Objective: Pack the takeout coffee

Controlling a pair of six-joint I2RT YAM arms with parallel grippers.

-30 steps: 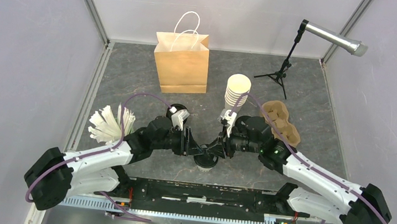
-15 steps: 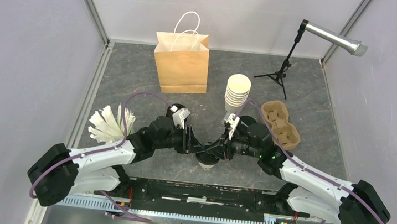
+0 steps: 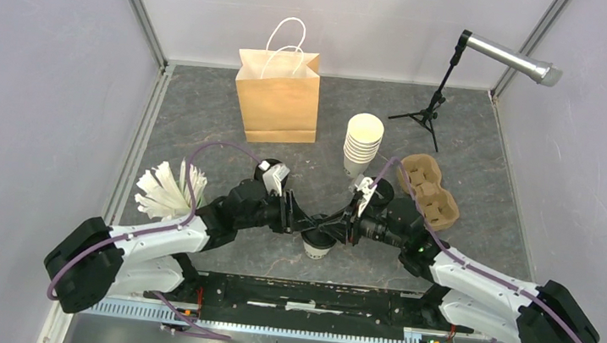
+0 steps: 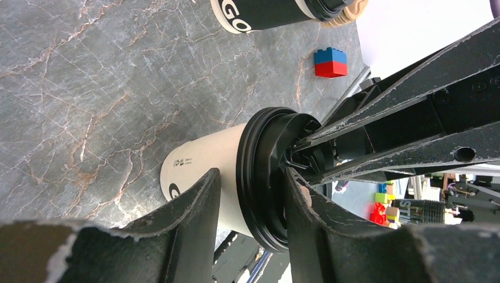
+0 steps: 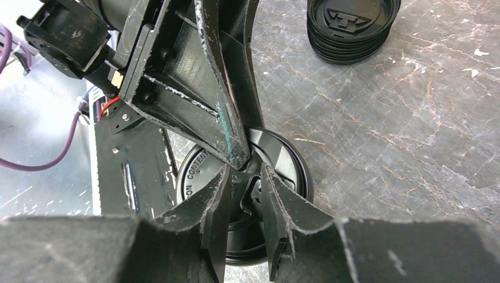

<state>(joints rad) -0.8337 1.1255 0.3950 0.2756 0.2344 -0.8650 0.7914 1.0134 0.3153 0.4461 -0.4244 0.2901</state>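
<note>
One takeout coffee [image 3: 317,244], a cream cup [image 4: 200,171] with a black lid [image 4: 262,177], stands upright near the table's front edge. My left gripper [image 4: 252,172] reaches it from the left, jaws half open astride the lid's rim. One finger [image 4: 306,200] rests on the lid top and the other [image 4: 194,200] lies beside the cup wall. My right gripper [image 5: 244,168] comes from the right, narrowly open just over the lid [image 5: 289,171], holding nothing. In the top view both grippers [image 3: 308,220] [image 3: 337,224] meet above the cup.
A brown paper bag [image 3: 278,96] stands at the back, with a stack of lidless cups [image 3: 363,142] and a tan cup carrier [image 3: 430,187] to its right. Black lids [image 5: 354,26] are piled nearby. White sticks [image 3: 166,191] lie left. A tripod stand [image 3: 430,108] is far right.
My right arm has barely moved, and its fingers stay over the lid. The left arm shifted slightly. The cup has stayed put.
</note>
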